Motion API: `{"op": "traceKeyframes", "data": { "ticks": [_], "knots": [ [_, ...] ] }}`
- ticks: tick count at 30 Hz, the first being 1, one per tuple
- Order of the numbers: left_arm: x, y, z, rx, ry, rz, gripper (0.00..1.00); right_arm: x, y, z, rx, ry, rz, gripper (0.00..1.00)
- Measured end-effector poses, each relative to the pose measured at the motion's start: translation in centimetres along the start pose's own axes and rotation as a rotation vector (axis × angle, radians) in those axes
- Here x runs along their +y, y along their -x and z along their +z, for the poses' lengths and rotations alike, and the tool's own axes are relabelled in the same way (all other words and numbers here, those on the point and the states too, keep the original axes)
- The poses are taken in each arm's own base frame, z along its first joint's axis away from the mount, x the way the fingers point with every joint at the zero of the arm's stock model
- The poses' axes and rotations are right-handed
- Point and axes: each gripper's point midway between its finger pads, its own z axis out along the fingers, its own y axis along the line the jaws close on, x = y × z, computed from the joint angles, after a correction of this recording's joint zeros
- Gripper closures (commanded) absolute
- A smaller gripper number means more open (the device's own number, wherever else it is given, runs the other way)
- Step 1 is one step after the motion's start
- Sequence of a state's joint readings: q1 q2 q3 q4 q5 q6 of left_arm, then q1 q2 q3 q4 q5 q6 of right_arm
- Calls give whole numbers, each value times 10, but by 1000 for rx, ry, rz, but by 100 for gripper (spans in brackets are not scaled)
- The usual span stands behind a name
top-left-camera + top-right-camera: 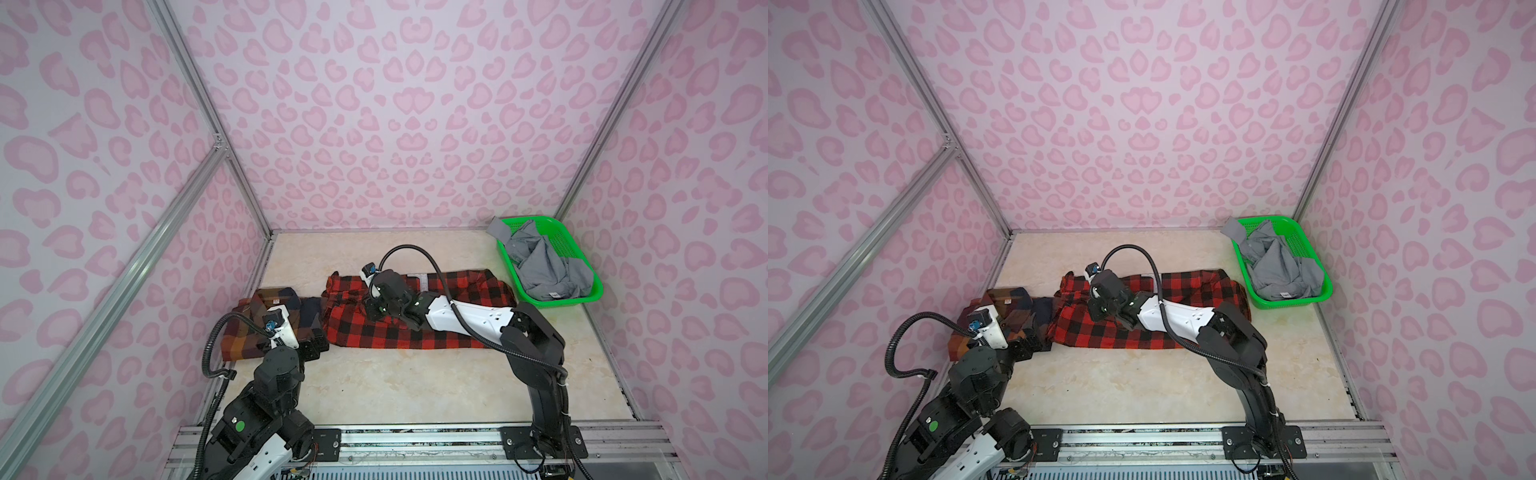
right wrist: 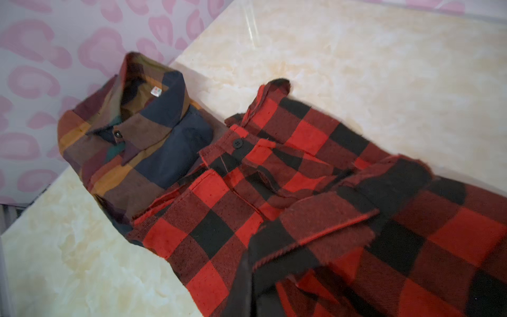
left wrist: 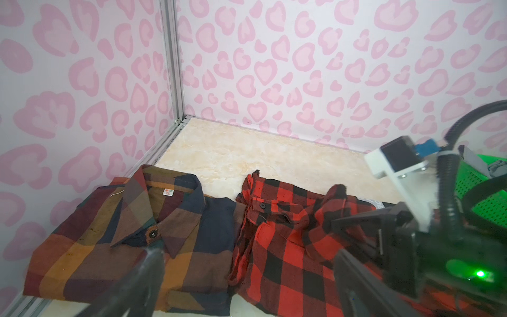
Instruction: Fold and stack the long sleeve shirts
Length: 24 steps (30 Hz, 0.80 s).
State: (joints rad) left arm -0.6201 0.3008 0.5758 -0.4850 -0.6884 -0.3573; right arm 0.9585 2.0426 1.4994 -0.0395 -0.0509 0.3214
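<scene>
Right gripper (image 1: 375,311), closed on a raised fold of the red-and-black flannel (image 1: 419,337), sits over the flannel's left part. I judge the flannel's long axis to run across the table (image 1: 395,386), from its end touching the folded plaid shirt (image 1: 243,332) to its end beside the green basket (image 1: 559,302). Left gripper (image 1: 314,345), jaws wide and empty, hovers at the flannel's plaid-side corner, so I rate it nearer that end.

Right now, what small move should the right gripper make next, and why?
Probably lift the right gripper slightly and carry its fold across the red flannel. It looks shut on a raised flap, the flannel lies wide and rumpled, and the open left gripper holds nothing.
</scene>
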Motion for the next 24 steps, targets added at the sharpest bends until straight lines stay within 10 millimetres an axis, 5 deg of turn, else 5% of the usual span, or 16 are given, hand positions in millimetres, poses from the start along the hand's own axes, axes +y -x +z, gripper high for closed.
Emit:
{"op": "traceKeyframes", "data": {
  "ticks": [8, 15, 20, 24],
  "knots": [
    [0, -1, 0, 1, -4, 0, 3, 17, -54, -2, 43, 2, -35, 60],
    [-1, -1, 0, 3, -8, -1, 3, 63, -67, -8, 61, 185, 14, 52],
    [0, -3, 0, 8, -5, -4, 3, 96, -66, 4, 90, 273, 0, 52],
    [1, -2, -1, 6, -3, -6, 3, 114, -86, 14, 155, 283, -49, 50]
  ]
}}
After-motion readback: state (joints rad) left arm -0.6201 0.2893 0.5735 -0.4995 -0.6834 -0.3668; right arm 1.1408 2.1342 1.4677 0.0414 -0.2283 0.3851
